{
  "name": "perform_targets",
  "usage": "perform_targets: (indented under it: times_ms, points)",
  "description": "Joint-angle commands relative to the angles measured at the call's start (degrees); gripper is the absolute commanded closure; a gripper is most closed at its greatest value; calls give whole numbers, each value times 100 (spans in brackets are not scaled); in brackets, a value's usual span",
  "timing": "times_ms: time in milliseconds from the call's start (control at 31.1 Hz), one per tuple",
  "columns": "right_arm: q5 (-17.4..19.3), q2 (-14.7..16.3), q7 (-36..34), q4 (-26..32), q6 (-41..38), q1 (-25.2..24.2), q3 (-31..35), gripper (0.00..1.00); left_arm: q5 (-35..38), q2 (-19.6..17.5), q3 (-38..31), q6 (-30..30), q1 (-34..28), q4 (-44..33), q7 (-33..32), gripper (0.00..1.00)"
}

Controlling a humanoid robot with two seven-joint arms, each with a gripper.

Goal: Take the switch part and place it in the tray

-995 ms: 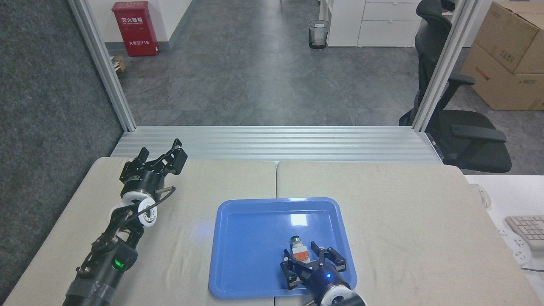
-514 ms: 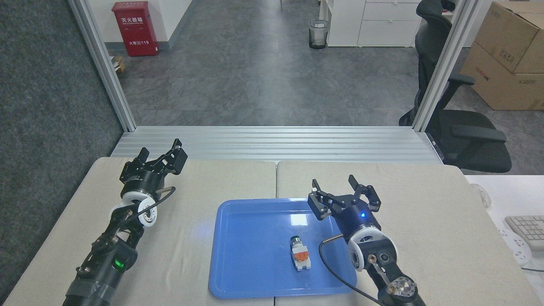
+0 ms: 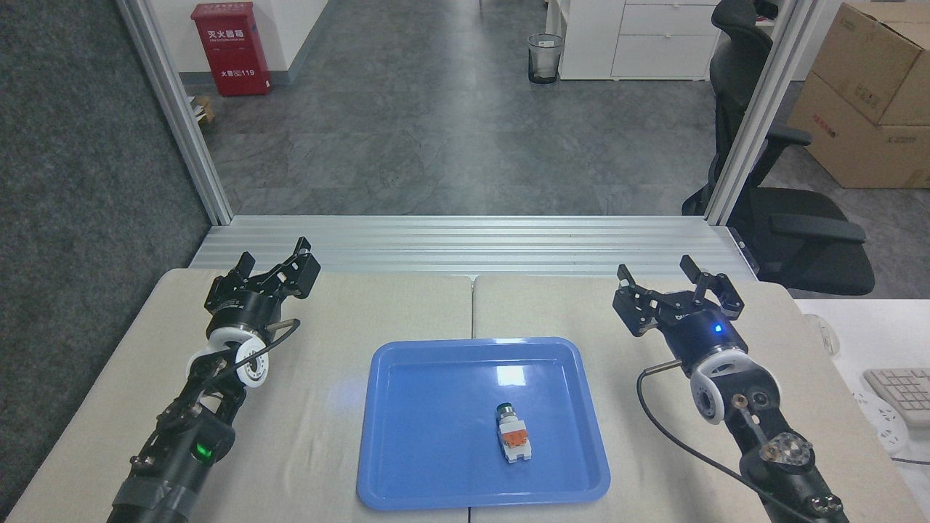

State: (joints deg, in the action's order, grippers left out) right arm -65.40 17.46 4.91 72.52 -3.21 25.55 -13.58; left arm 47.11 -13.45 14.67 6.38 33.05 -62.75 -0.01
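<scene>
Change, right arm: the right gripper (image 3: 677, 283) has moved off the tray (image 3: 407, 465) since half a second ago, from over its far right corner to above the table (image 3: 726, 407) to the right of it; a second ago it stood low over the tray's near right part, jaws about the switch part (image 3: 511, 434).
Change, switch part: it lies where it lay half a second ago, on the tray floor right of centre, green tip toward the far rim, touching neither gripper.
Change, left arm: none; the left gripper (image 3: 280, 267) is at the same spot over the table's far left corner.
Right gripper state: fingers spread wide, nothing between them.
Left gripper state: fingers apart, nothing between them.
Count, arms: two, one from each side.
Count, trays: one, blue, straddling the seam between the two table halves.
Count, switch parts: one.
Count, background: one red cabinet (image 3: 231, 49), one waste bin (image 3: 545, 58), one office chair (image 3: 781, 211), stacked cardboard boxes (image 3: 868, 94), one keyboard (image 3: 904, 392).
Cut off: both arms run out at the bottom edge; the keyboard and boxes are cropped at the right edge.
Hard to make out: the switch part's silver end is small and foreshortened; the lettering on the boxes is unreadable.
</scene>
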Motion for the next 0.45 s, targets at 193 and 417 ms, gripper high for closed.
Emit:
perform_targets:
  times_ms: [193, 417]
  points:
    - [133, 961, -112, -581, -189, 82, 786, 1, 0, 0, 0, -5, 0, 0, 1, 0]
    - [142, 926, -411, -572, -197, 56, 910, 1, 0, 0, 0, -5, 0, 0, 1, 0]
